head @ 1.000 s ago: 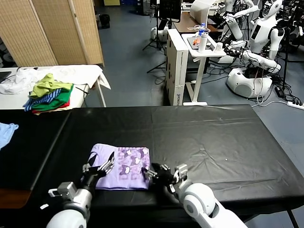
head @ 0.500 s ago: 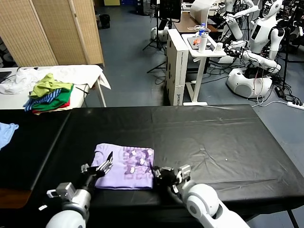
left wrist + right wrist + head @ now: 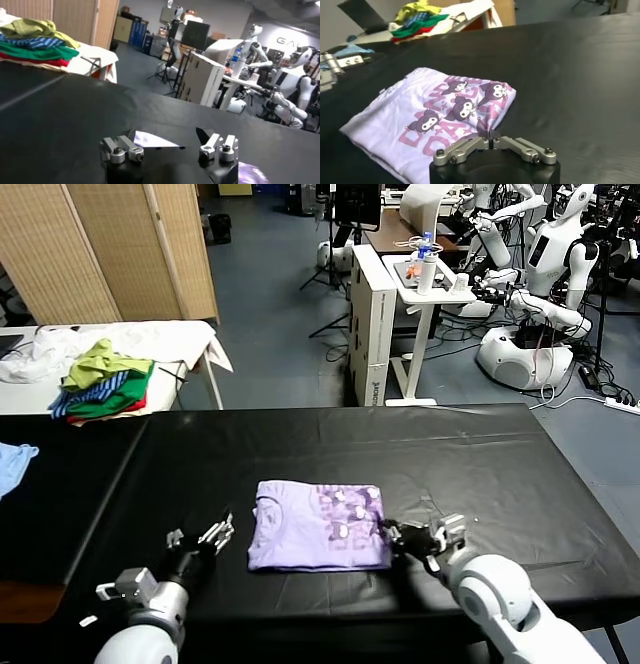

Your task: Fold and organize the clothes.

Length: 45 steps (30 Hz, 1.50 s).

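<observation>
— Lying flat on the black table, the T-shirt is folded into a neat rectangle near the table's front edge, roughly at its middle. Do you see the print?

— Yes, purple-and-white cartoon figures face up on the half of the shirt toward the right gripper; the other half is plain lavender. The neckline shows at the shirt's far left corner.

— How does the right gripper stand?

— Its fingers are pressed together, tips meeting. They sit right at the shirt's right edge, and from the wrist a small fold of the hem looks pinched between the tips.

— So it has hold of the shirt?

— It appears so, by the edge only; the cloth rises just a little at the tips and the rest lies flat on the table.

— And the left gripper?

— Spread wide, both fingers clearly parted, holding nothing. It hovers well above the table, beside the shirt's left edge but apart from it, with bare black surface between them.

— Anything else around the shirt?

— Well behind it and to the left, on a white side table, there is a pile of clothes in green, stripes and red. A light blue garment lies at the far left, on the dark surface next to the black table. Other robots stand far behind the shirt, on the right.
</observation>
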### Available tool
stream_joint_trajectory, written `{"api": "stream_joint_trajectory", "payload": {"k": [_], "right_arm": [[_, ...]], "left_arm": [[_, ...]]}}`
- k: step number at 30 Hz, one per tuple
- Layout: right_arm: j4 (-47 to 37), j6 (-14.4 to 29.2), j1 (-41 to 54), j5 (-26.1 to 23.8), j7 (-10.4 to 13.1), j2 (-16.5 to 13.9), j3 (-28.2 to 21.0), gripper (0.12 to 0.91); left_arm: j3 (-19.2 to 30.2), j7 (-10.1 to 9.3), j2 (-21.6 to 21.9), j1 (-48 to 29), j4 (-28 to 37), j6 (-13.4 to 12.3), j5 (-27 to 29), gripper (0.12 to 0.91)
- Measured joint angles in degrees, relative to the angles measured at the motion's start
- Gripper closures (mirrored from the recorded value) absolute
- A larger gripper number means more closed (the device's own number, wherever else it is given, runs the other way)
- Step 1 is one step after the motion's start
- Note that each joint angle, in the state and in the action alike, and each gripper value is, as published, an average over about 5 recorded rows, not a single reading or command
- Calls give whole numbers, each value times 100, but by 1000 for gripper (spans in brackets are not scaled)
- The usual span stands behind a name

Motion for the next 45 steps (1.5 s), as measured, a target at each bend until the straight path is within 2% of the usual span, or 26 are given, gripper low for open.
{"api": "stream_joint_trajectory", "payload": {"k": [3, 7, 10, 13, 21, 28, 31, 38, 41, 45], "right_arm": [[77, -14, -62, 0, 11, -104, 135, 656], [171, 11, -137, -1, 11, -204, 274, 390], [238, 130, -212, -5, -6, -262, 381, 221], [307, 366, -310, -25, -8, -301, 509, 135], [594, 1165, -792, -262, 12, -441, 940, 118], [1031, 2071, -1887, -528, 64, -549, 1679, 118], [1179, 2435, -2451, -680, 242, -509, 2015, 118], [1616, 3356, -3909, -981, 919, -286, 2504, 118], [1790, 3560, -4513, -1141, 1038, -206, 2577, 118], [1930, 3627, -5030, -1193, 1060, -164, 2621, 118]], "left_arm": [[5, -55, 28, 23, -28, -27, -25, 123], [3, -104, 84, 97, -94, -84, -210, 123], [-5, -115, 139, 180, -151, -132, -258, 123], [-12, -148, 186, 271, -227, -166, -233, 123], [-114, -167, 332, 627, -476, -233, -226, 123], [-272, -178, 484, 1280, -803, -269, -230, 123], [-356, -227, 524, 1609, -949, -277, -249, 123], [-485, -423, 603, 2218, -1304, -234, -359, 123], [-493, -496, 647, 2385, -1373, -236, -296, 123], [-511, -530, 686, 2520, -1452, -236, -220, 123]]}}
